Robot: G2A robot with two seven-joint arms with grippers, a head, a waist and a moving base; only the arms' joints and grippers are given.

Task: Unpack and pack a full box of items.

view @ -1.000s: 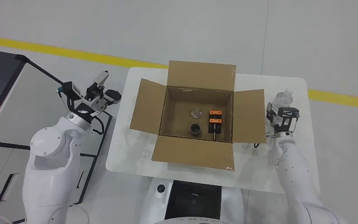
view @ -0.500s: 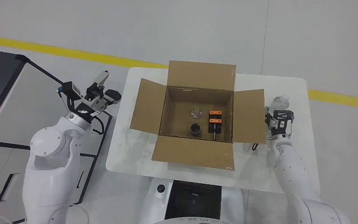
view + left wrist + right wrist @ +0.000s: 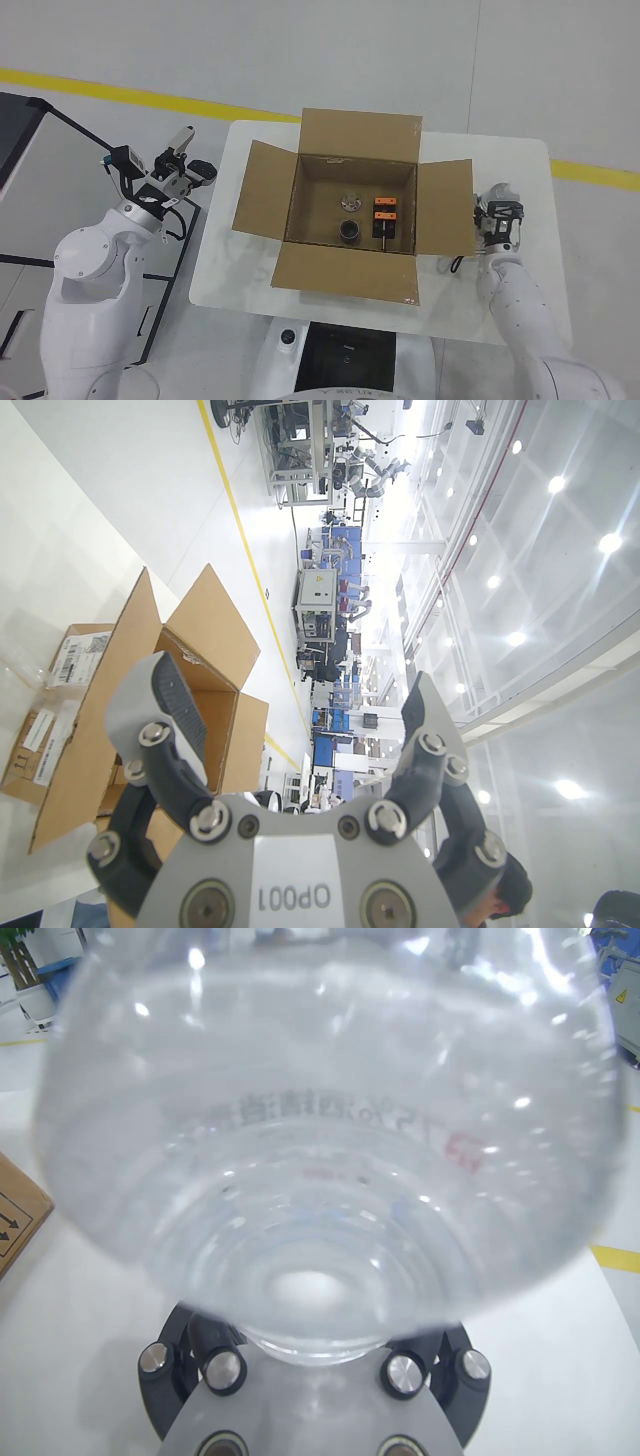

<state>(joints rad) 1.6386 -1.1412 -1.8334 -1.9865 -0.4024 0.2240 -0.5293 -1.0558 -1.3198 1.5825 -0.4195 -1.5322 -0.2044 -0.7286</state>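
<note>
Unpacking, I judge: right gripper [image 3: 497, 211] clamps a clear bottle [image 3: 320, 1128] between its fingers; next needs gentle release; left gripper [image 3: 292, 685] fingers apart.

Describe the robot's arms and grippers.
The left arm and right arm are rounded white shells; a black cable loops by the left wrist. The left gripper has a grey plate with a white label, black links, silver bolts and grey fingers with black ribbed pads. The right gripper shares plate, links, bolts.
</note>
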